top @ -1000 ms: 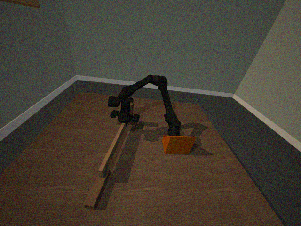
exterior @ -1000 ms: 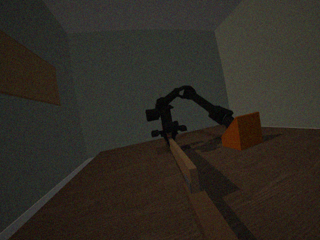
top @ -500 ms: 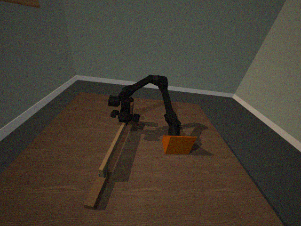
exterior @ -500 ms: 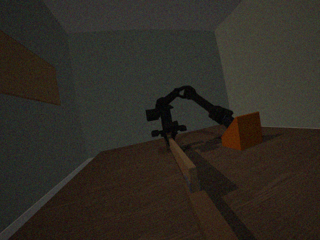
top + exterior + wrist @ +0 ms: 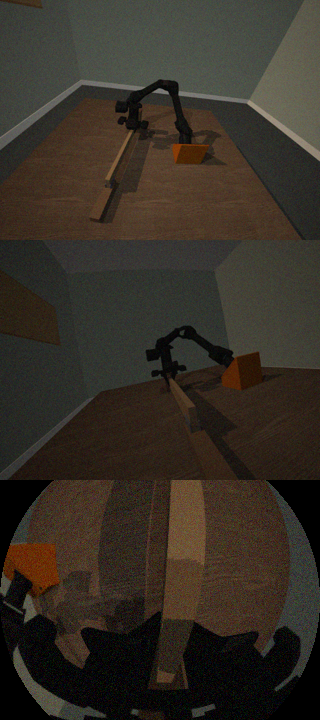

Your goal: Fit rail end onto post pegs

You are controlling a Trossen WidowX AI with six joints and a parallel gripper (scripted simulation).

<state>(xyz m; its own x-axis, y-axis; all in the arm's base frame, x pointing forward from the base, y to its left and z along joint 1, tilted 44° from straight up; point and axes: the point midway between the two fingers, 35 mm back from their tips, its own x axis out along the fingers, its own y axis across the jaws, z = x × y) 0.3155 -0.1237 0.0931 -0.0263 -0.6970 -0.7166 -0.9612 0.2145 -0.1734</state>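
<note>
My gripper (image 5: 132,128) (image 5: 169,376) (image 5: 168,615) is shut on the wooden rail (image 5: 120,155) (image 5: 181,395) (image 5: 186,535), near its post end. The rail extends from the fingers toward the top and exterior views. Its far end is over the low footboard block (image 5: 101,204) (image 5: 213,454), by the bluish bracket (image 5: 110,183); how deep it sits there is unclear. The wooden post (image 5: 140,114) shows as a thin strip behind the gripper in the top view. The pegs, holes and joint are hidden by the gripper, so contact with the post cannot be told.
An orange wedge-shaped block (image 5: 191,154) (image 5: 249,371) (image 5: 37,565) stands beside the arm's base, to the right of the rail in the top and exterior views. A brown panel (image 5: 28,311) hangs at the left in the exterior view. The rail's shadow falls on the wooden table (image 5: 201,193).
</note>
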